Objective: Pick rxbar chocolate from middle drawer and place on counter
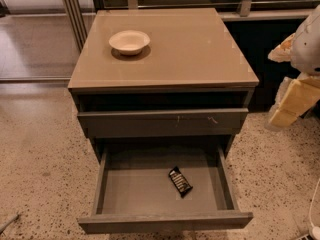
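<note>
Nearest, the middle drawer (125, 189) stands pulled out below the tabletop's near edge. The rxbar chocolate (180, 181), a small flat black bar with pale lettering too small to read, lies slantwise on the drawer's grey floor, right of centre and clear of the walls. Above, a scratched grey drawer front (160, 121) sits under the glossy tan tabletop (200, 54), a white bowl (129, 41) near its far left corner; off its right edge the gripper (294, 104) is cut off, jaws impossible to judge.
</note>
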Controlling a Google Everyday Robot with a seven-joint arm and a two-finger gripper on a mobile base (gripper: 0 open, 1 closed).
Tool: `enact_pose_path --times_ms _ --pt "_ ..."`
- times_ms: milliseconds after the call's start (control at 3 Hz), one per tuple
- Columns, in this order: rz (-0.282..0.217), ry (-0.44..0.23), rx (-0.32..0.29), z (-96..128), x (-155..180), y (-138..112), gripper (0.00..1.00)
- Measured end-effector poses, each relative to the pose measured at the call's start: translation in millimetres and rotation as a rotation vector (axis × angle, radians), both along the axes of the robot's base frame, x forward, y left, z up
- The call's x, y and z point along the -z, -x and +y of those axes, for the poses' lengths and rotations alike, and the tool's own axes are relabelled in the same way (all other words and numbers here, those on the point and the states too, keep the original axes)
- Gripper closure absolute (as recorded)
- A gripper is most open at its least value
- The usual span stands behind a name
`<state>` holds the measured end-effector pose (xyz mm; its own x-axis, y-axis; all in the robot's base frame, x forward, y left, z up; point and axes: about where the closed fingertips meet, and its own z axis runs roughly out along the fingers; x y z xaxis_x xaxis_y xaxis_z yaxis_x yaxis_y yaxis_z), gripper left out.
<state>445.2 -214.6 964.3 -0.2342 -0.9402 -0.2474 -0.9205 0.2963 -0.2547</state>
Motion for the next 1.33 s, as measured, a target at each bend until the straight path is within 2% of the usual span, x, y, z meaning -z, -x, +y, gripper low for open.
enact_pose_path --times_ms 333,667,1000,1333 --pt "-0.020 -0.089 0.042 10.4 37.3 -19.7 0.41" --pt "-0.036 -0.188 0.073 32.0 82.4 -48.1 0.64" --pt "-0.011 -0.244 0.095 55.2 137.7 -73.0 0.87" --pt "-0.020 -0.253 0.101 56.5 142.2 -78.3 1.00"
